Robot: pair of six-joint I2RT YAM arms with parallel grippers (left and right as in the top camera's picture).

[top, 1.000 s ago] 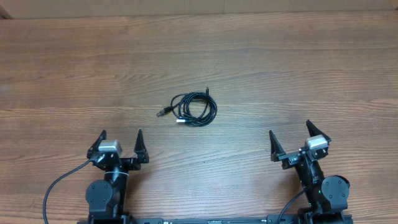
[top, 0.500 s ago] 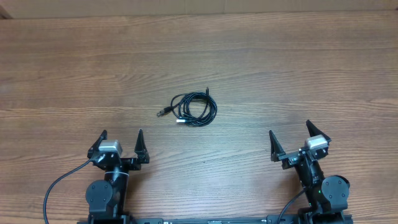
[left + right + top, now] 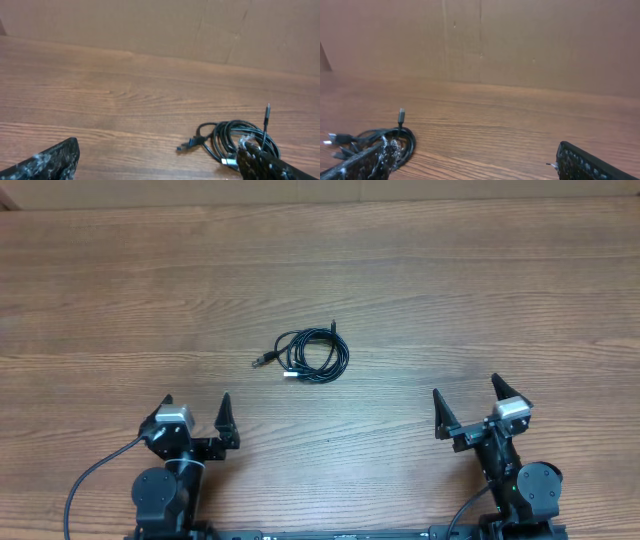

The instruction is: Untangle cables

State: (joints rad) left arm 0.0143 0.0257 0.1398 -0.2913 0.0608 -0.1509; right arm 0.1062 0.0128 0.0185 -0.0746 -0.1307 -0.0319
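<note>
Overhead view: loose bundle of thin black cables (image 3: 312, 356), small plug ends, lies coiled on brown wood-grain table (image 3: 500, 280). It sits well ahead of both sets of jaws, roughly between the two arms and a bit closer to the left one. Nothing touches it.

Left gripper (image 3: 195, 398): black two-finger unit w/ silver camera block, jaws spread wide, nothing between them, tips pointing fwd over bare wood. Right gripper (image 3: 466, 387): same build, jaws also spread wide and empty, angled slightly inward.

Cable details, overhead: one dark plug pokes out of the coil twd the left arm's side. A silver-tipped end lies at the coil's near edge, facing the jaws. One thin straight end points away from the jaws at the far edge.

Left wrist view: coil lies ahead of the jaws & off twd the right-hand finger (image 3: 265, 162), whose tip overlaps the coil's near edge in the pic. The other finger (image 3: 50, 162) is far off to the opposite side, w/ only wood in the gap between.

Right wrist view: coil shows beyond the left-hand finger (image 3: 365, 162), partly hidden behind its tip, w/ one end standing up from the loop. The other finger (image 3: 590, 162) has just bare table ahead.

Plain brown cardboard wall (image 3: 520, 40) stands beyond the table's far edge, past the cables.
</note>
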